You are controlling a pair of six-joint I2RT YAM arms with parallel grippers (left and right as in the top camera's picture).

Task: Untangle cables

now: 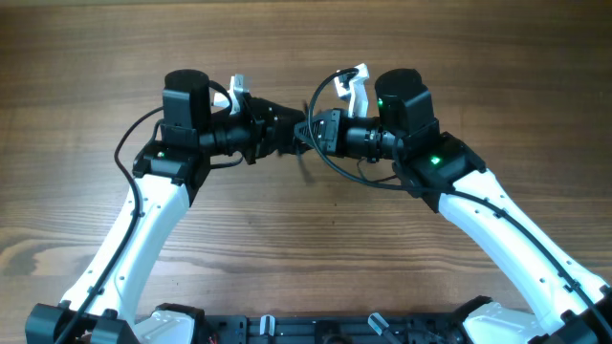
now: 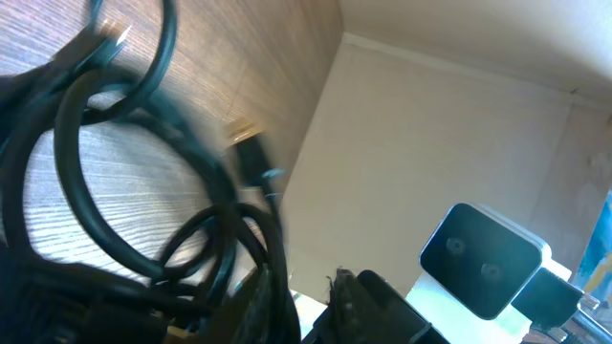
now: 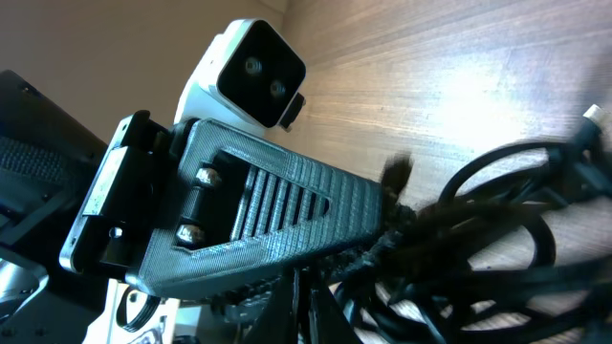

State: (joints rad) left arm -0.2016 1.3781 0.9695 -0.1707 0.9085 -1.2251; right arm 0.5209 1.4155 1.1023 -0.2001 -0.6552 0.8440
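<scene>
Clearly, the tangle of thin black cables hung between both claws, above the brown wooden table. My right gripper was clamped shut, apparently pinching a strand. On the left gripper, blur hid the jaws and I could not tell. I judged it best to draw the arms apart slowly, watching the loops for snags.

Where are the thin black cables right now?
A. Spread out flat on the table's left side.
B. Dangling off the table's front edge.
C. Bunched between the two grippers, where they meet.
C: the overhead view shows the cables bunched right where the left gripper and the right gripper meet tip to tip.
</scene>
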